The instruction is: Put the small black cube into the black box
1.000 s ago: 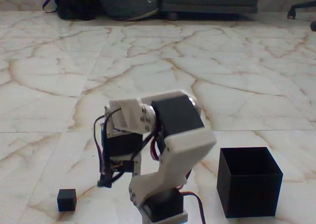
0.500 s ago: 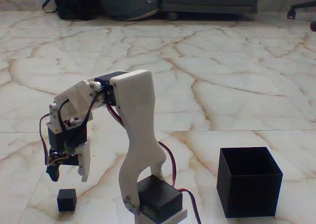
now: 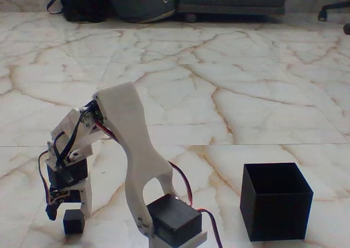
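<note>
Your gripper sits at the lower left of the fixed view, pointing down, with a dark finger on the left and a white finger on the right. The jaws stand apart with a gap between the tips, so read it as only slightly open and holding nothing. The small black cube lies directly beneath that gap, resting on the marble floor, its top face right at the level of the fingertips. From this angle you cannot tell whether a fingertip already touches the cube or is merely just above it; the white finger overlaps the cube's top edge. The cube has no long axis to speak of, so its orientation should matter little; what matters is that it lies straight down from the tips, slightly toward the right of the dark finger. Judgement: the coming move is a wider opening of the jaws, a short descent and a closing of the jaws, with the risk of nudging the cube sideways if the fingers land on its top edge. The black box stands well apart at the lower right of the frame, upright, its mouth unobstructed, on the far side of the arm's base.
</note>
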